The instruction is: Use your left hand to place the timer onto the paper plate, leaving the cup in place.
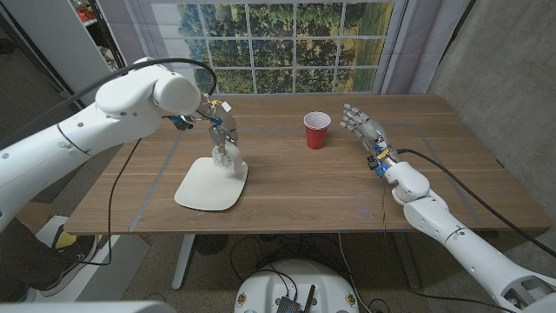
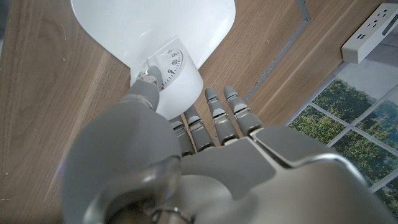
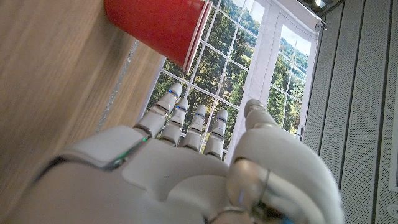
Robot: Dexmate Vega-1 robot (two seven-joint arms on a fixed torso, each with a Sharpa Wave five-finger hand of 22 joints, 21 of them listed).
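Note:
The white timer (image 1: 228, 160) stands at the far edge of the white paper plate (image 1: 208, 187); whether it touches the plate I cannot tell. My left hand (image 1: 221, 129) grips it from above. In the left wrist view the thumb (image 2: 148, 79) presses beside the timer's dial (image 2: 171, 63) and the other fingers (image 2: 219, 112) reach down behind the timer, over the bare table. The red cup (image 1: 317, 130) stands upright at the table's middle back. My right hand (image 1: 363, 129) stays to the right of the cup (image 3: 163, 25), fingers apart, holding nothing.
A white power strip (image 2: 372, 32) lies at the table's edge. A window with trees stands behind the wooden table (image 1: 452, 183). A black cable hangs from my left arm over the table's left side.

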